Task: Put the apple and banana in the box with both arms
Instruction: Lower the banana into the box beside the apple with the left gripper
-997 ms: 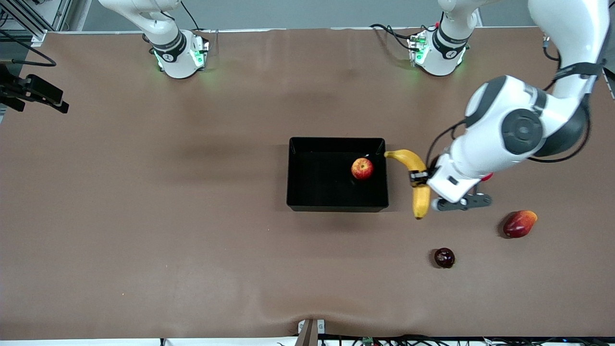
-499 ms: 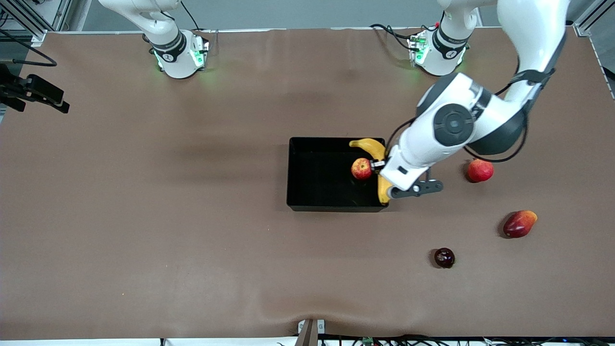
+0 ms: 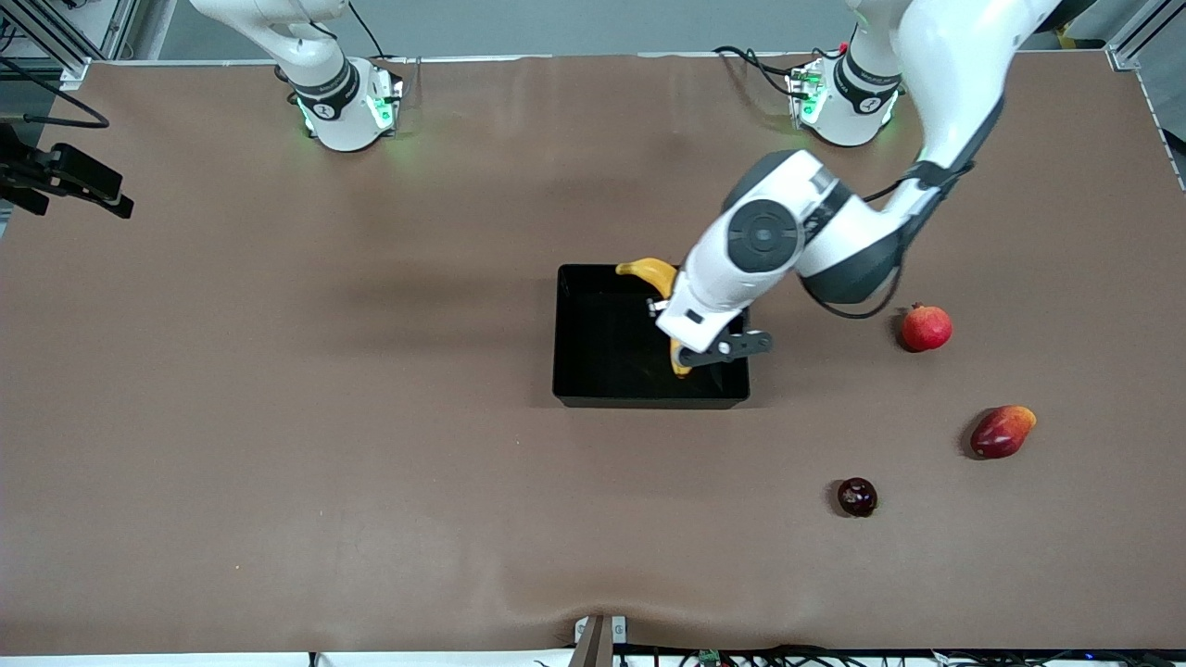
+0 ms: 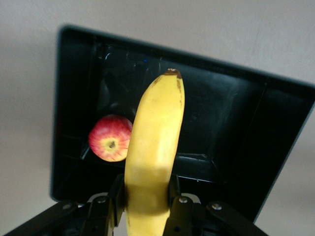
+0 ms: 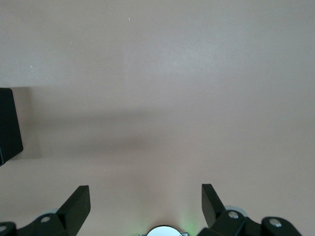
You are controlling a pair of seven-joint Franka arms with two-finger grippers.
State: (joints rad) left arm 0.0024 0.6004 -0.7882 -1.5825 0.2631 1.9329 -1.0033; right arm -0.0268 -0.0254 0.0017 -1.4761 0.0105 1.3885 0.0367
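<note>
The left pincer point(image 3: 669, 326) is seen over the box point(image 3: 593, 389), clamped on the middle of the banana point(image 3: 651, 272). The banana is held above the box's interior, one dark tip point(image 4: 172, 73) pointing away from the pincer. The apple point(image 4: 110, 138) lies inside the box (visible in the left wrist view only, hidden by the arm from the front). The right pincer point(image 5: 146, 206) waits over the bare desk point(image 3: 278, 463) with its fingers point(image 5: 78, 204) spread wide and nothing between them. Three other fruits lie on the desk outside the box, toward the left arm's end: a red crowned fruit point(image 3: 926, 327), a red-orange fruit point(image 3: 1001, 431) and a dark purple fruit point(image 3: 857, 497).
</note>
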